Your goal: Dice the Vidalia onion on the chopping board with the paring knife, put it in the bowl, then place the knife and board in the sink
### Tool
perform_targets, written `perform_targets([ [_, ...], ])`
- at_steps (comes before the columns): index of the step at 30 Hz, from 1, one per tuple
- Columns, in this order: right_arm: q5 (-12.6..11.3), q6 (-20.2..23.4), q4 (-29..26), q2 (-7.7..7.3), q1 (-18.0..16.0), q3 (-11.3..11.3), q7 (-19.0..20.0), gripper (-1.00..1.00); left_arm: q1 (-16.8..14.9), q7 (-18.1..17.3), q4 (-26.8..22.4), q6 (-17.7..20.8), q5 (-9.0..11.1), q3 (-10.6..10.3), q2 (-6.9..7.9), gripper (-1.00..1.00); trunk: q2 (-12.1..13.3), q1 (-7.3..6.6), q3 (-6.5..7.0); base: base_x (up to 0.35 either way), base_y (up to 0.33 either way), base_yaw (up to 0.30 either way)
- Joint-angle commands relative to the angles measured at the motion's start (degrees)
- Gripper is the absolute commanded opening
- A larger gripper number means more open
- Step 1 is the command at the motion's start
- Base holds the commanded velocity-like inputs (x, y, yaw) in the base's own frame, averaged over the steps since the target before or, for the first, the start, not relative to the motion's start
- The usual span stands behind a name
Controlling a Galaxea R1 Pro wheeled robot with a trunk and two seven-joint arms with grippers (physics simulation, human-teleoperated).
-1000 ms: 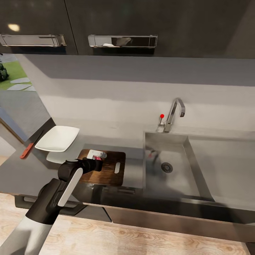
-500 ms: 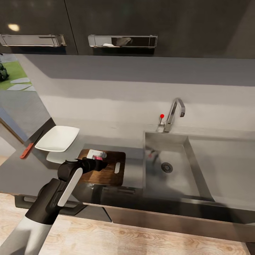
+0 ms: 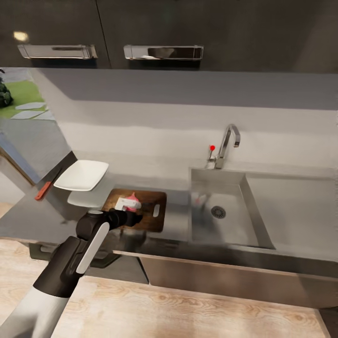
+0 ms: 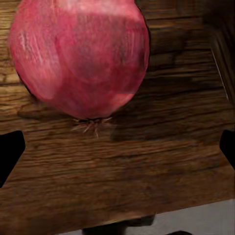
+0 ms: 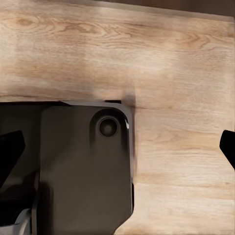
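The Vidalia onion point(image 3: 133, 201), a pinkish-red bulb, lies on the dark wooden chopping board point(image 3: 149, 199) left of the sink point(image 3: 234, 185). My left gripper point(image 3: 134, 214) hovers low over the board's near side. In the left wrist view the onion point(image 4: 81, 54) rests on the board point(image 4: 122, 171), just beyond the left gripper point(image 4: 117, 152), whose fingertips stand wide apart with nothing between them. The white bowl point(image 3: 82, 175) sits left of the board on the countertop point(image 3: 28, 216). The paring knife point(image 3: 45, 189) with its red handle lies at the far left. My right gripper point(image 5: 117, 147) is open, pointing at the floor.
A chrome tap point(image 3: 226, 143) and small red knob point(image 3: 212, 147) stand behind the sink, whose drain point(image 3: 218, 212) is bare. Dark wall cabinets point(image 3: 164, 28) hang above. The right wrist view has wooden floor point(image 5: 176, 73) and my dark base point(image 5: 83, 166).
The whole head view has shifted, so the camera moved. My left gripper still hovers over the board by the onion, which now shows more plainly beyond it.
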Motion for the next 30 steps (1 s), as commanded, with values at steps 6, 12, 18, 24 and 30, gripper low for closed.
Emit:
perform_targets([
  [6, -0.55, -0.12, -0.07, -0.10, 0.01, 0.41, -0.41, 1.00, -0.05, 0.59, -0.06, 0.19, 0.58, -0.11, 0.04, 1.00, -0.10, 0.00, -0.09, -0.332, 0.000, 0.000],
  [12, -0.55, -0.12, -0.07, -0.10, 0.01, 0.41, -0.40, 1.00, -0.05, 0.59, -0.06, 0.19, 0.58, -0.11, 0.04, 1.00, -0.10, 0.00, -0.09, -0.333, 0.000, 0.000],
  [18, -0.49, -0.12, -0.01, -0.10, 0.01, 0.41, -0.40, 1.00, -0.05, 0.59, -0.33, 0.19, 0.58, -0.11, 0.04, 1.00, -0.10, 0.00, -0.09, -0.229, 0.000, 0.000],
  [24, -0.39, -0.25, 0.01, -0.39, 0.01, 0.41, -0.43, 1.00, 5.28, 0.41, -2.72, -1.31, 0.55, 0.03, 0.14, 1.00, -0.10, 0.00, -0.09, -0.019, 0.000, 0.000],
  [30, -0.38, -0.80, -0.84, -0.58, 0.01, 0.41, -0.33, 1.00, 14.97, 0.31, -3.34, -13.46, 0.56, 0.07, 1.68, 1.00, -0.10, 0.00, -0.09, -0.001, 0.000, 0.000],
])
